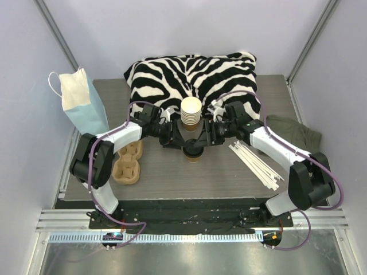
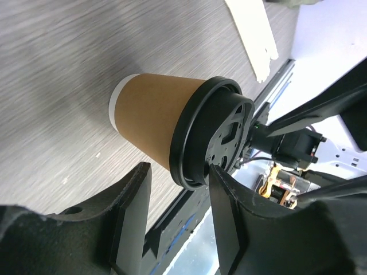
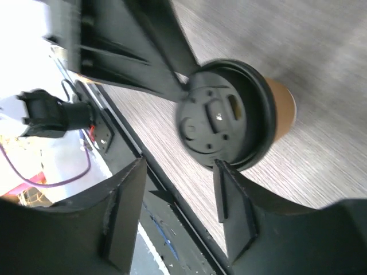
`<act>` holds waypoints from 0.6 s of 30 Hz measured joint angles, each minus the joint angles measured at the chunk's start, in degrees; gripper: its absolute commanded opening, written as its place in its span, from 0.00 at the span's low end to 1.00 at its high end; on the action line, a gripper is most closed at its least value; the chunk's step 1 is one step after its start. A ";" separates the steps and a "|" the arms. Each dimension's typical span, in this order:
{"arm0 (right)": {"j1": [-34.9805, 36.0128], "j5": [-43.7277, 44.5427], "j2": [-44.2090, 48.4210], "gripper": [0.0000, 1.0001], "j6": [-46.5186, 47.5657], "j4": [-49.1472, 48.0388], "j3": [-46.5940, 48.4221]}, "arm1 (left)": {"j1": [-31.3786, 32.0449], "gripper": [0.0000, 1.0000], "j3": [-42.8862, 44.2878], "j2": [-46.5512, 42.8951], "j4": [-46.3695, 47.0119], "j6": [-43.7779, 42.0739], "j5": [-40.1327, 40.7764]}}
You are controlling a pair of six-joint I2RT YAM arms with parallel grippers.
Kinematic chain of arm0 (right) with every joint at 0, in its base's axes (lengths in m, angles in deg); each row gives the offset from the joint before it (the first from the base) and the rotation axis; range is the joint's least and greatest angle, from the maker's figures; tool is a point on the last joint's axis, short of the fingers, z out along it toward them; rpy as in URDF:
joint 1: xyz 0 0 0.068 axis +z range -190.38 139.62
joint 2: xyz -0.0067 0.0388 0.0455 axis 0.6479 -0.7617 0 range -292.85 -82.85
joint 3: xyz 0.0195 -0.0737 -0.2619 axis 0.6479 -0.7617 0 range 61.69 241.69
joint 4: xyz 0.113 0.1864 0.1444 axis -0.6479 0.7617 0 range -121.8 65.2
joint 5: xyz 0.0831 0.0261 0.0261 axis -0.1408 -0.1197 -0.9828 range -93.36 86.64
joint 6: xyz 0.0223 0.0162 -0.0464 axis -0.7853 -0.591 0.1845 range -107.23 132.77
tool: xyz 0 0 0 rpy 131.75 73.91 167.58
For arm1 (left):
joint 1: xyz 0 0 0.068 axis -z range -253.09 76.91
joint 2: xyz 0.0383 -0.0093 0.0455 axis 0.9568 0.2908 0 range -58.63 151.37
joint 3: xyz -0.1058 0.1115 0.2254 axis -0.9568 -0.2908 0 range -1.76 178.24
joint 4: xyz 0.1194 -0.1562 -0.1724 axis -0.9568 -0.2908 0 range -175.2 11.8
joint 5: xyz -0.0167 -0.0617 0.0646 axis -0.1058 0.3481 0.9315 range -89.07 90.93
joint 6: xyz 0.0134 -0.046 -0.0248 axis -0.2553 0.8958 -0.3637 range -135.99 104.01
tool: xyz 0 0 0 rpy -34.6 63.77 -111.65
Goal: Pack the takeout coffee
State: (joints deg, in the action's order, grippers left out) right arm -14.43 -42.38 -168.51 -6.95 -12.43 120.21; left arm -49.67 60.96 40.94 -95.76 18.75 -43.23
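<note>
From above, the takeout coffee (image 1: 193, 154) stands upright near the middle of the grey bench (image 1: 229, 183), just on the near side of a stack of lidless cups (image 1: 191, 112). Both arms meet over it. A zebra cloth (image 1: 195, 71) lies at the far side and a blue paper bag (image 1: 86, 106) stands at the far left. A cardboard cup carrier (image 1: 127, 163) sits at the left, and white stirrers (image 1: 255, 163) lie at the right.

In the left wrist view, the left end effector (image 2: 179, 169) has its fingers apart. One fingertip (image 2: 217, 172) touches the black lid (image 2: 212, 132); the other stands clear of the tan wall, so nothing is clamped.

In the right wrist view, the right end effector (image 3: 180, 163) is also spread, gripping nothing. The lid is just beyond its tips, and I cannot tell whether one tip touches the rim.
</note>
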 measured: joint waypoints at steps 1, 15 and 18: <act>-0.79 -0.37 1.03 0.65 -0.15 0.31 0.00 | 0.37 0.48 0.26 0.57 0.98 0.63 -0.13; -7.78 2.03 5.38 0.69 3.06 7.32 -2.21 | 4.11 0.62 4.39 6.27 8.59 5.09 -2.19; -7.80 2.69 5.03 0.69 3.56 8.11 -2.54 | 3.56 0.63 4.26 5.35 7.56 4.33 -2.40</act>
State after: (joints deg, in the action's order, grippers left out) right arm -22.23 -39.69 -163.49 -3.39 -4.32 117.68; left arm -46.11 65.22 46.29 -88.20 23.08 -45.64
